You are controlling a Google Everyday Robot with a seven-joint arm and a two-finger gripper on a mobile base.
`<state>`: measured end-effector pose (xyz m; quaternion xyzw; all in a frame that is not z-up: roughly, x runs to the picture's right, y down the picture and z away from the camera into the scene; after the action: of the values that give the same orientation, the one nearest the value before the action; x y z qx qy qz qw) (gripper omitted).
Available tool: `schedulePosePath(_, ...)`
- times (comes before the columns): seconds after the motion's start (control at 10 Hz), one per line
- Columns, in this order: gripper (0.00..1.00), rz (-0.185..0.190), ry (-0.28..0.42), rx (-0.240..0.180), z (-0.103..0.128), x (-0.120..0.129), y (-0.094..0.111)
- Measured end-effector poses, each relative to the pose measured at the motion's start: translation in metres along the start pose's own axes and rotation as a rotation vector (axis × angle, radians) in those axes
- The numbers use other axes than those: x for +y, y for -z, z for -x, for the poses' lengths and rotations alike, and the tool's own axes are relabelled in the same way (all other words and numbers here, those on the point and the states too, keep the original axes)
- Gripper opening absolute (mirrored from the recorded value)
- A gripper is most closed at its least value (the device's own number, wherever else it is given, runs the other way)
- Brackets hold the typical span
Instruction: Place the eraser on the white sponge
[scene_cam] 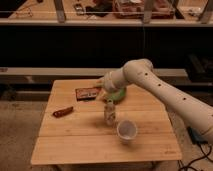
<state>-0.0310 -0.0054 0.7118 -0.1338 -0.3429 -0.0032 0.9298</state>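
Note:
The eraser [87, 92], a flat reddish block with a dark rim, is at the table's back left part. Only a thin pale edge of the white sponge [86, 98] shows around and beneath it. My gripper [101, 86] reaches in from the right on the white arm and is at the eraser's right end. It is shut on the eraser. I cannot tell whether the eraser rests on the sponge or hangs above it.
A green bowl [118, 94] lies right behind the gripper, partly hidden by the arm. A small bottle [110, 112] stands mid-table, with a white cup [126, 130] in front of it. A reddish-brown tapered object [63, 111] lies at the left. The wooden table [75, 145] has dark shelving behind it.

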Motion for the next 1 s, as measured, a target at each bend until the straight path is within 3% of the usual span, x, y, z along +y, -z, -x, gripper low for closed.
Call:
schedulePosePath(0.3, 0.0, 0.005, -0.015, 0.003, -0.005, 0.004, 0.0)
schedulePosePath(0.5, 0.0, 0.013, -0.076, 0.024, -0.033, 0.019, 0.005)
schedulePosePath(0.6, 0.0, 0.014, -0.086, 0.024, -0.036, 0.02, 0.004)
schedulePosePath(1.0, 0.0, -0.039, -0.075, -0.088, -0.018, -0.032, -0.01)
